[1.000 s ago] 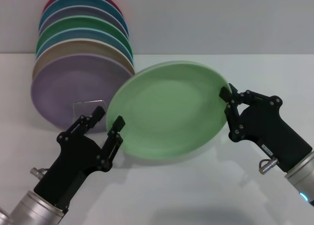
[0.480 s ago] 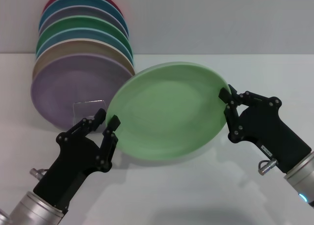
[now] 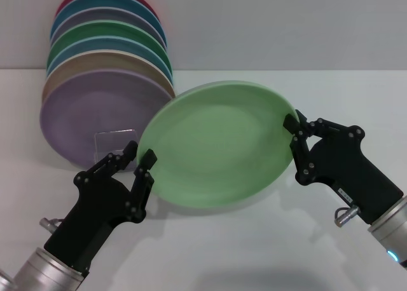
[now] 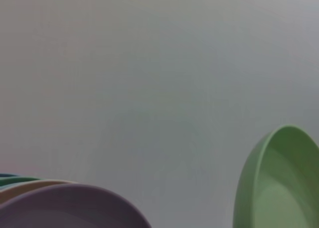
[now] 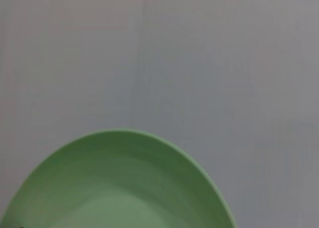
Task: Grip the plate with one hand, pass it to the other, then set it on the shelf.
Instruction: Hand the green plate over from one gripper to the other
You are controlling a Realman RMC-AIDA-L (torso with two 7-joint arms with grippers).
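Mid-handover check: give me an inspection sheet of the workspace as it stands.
Surface: white table, bare in front.
Job's things: pale green plate held tilted in the air; clear shelf stands in front of the stacked plates.
Clutter: row of coloured plates leaning at the back left, lilac one foremost.
Grippers: right hand shut on the plate's right rim; left hand open, fingers at the plate's lower left edge, not closed on it.
Cables: nothing seen.
Surroundings: plain grey wall behind.
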